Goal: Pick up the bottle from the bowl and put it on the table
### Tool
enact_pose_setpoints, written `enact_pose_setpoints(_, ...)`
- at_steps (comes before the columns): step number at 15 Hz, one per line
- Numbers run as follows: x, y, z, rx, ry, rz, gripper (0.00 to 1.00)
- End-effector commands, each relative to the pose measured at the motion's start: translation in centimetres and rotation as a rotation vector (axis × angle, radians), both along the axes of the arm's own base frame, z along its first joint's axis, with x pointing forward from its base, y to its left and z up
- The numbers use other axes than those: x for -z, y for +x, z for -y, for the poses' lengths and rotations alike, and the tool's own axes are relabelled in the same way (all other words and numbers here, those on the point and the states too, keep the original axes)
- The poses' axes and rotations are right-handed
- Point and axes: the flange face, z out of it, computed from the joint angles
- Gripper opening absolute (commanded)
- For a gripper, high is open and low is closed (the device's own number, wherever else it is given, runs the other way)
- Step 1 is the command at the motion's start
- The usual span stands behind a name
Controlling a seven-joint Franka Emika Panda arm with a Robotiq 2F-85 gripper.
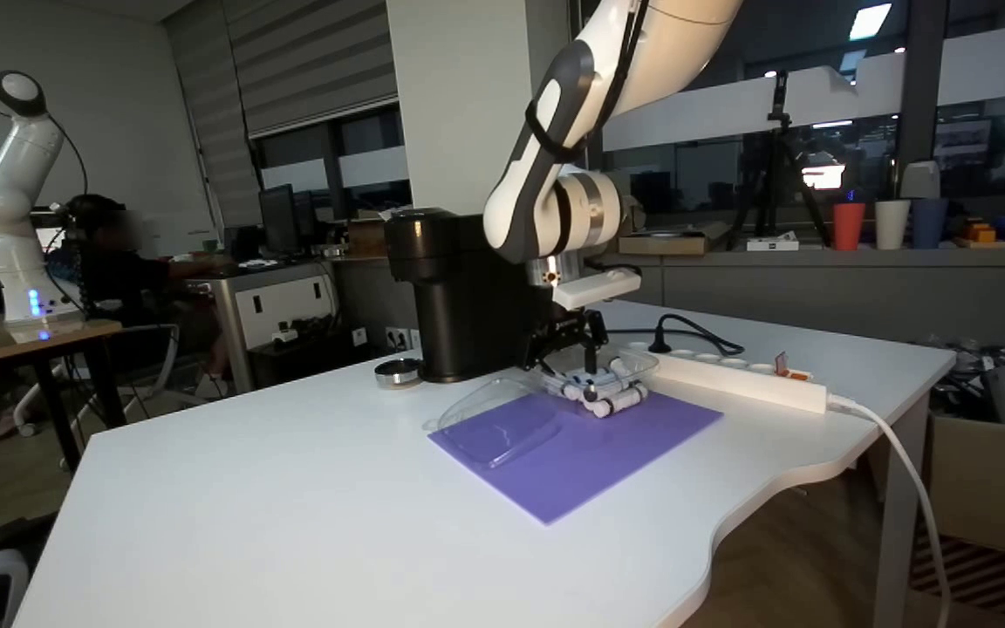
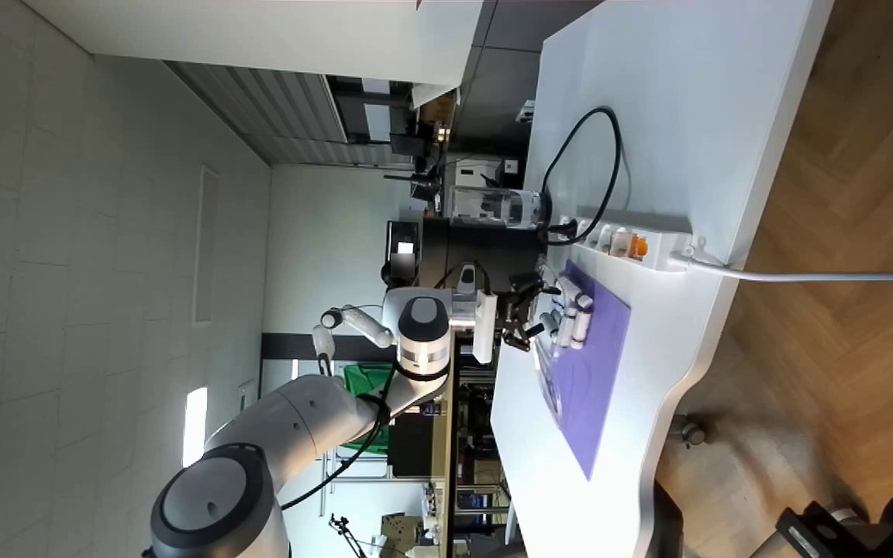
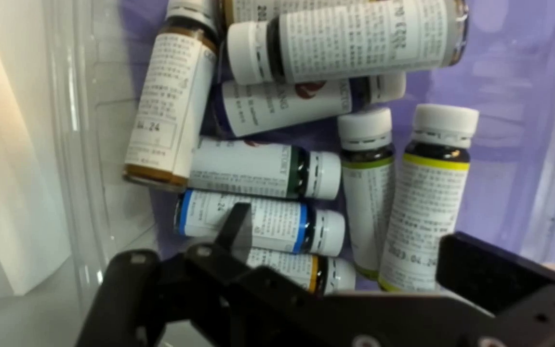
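Several small white-labelled bottles lie in the see-through bowl [image 1: 646, 365]; its clear wall shows in the wrist view [image 3: 72, 96]. In the wrist view, a yellow-banded bottle [image 3: 422, 207] and a blue-banded bottle [image 3: 275, 221] lie near my fingers. Which one is the task's bottle, I cannot tell. Bottles also show in both exterior views, such as the front bottle [image 1: 625, 399] and an end bottle [image 2: 582, 322]. My gripper [image 3: 347, 236] is open over the bottles with nothing between its fingers; it is low at the bowl in both exterior views [image 1: 562, 365] [image 2: 539, 316]. The table [image 1: 293, 506] is white.
A purple mat [image 1: 607, 462] lies under the bowl. A clear plastic lid [image 1: 498, 427] lies partly on it. The black coffee machine [image 1: 459, 296] stands behind, with a small metal ring [image 1: 398, 372] beside it. A white power strip [image 1: 738, 382] and black cable [image 1: 699, 327] lie alongside.
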Motion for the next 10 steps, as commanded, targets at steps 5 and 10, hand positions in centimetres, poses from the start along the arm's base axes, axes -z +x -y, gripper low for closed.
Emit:
enact_pose_setpoints(5,-1.0,1.2,0.0,0.003,-0.101,0.037,1.00)
enact_pose_setpoints(10,-3.3,1.9,0.6,-0.006,-0.294,0.029,1.00)
